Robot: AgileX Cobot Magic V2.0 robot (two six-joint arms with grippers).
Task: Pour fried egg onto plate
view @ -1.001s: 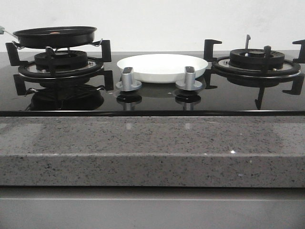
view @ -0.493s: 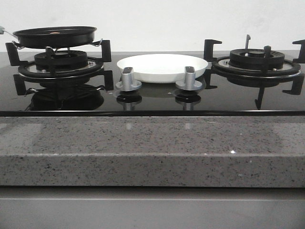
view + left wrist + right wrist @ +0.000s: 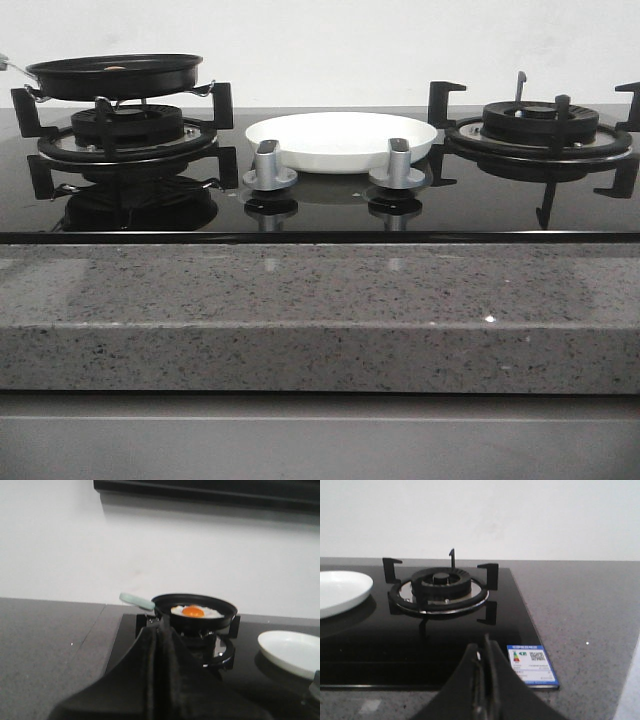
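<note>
The fried egg (image 3: 194,612), white with an orange yolk, lies in a black frying pan (image 3: 195,611) on the left burner; in the front view only a sliver of the egg (image 3: 115,69) shows in the pan (image 3: 115,76). The pan's pale green handle (image 3: 136,600) points toward the counter. The white plate (image 3: 340,140) sits on the hob between the burners and also shows in both wrist views (image 3: 290,652) (image 3: 340,591). My left gripper (image 3: 158,632) is shut and empty, short of the pan. My right gripper (image 3: 484,647) is shut and empty before the right burner.
Two silver knobs (image 3: 270,165) (image 3: 398,165) stand in front of the plate. The bare right burner (image 3: 540,125) has raised black pan supports. A blue energy label (image 3: 532,664) sits at the hob's corner. A grey stone counter (image 3: 320,310) runs along the front.
</note>
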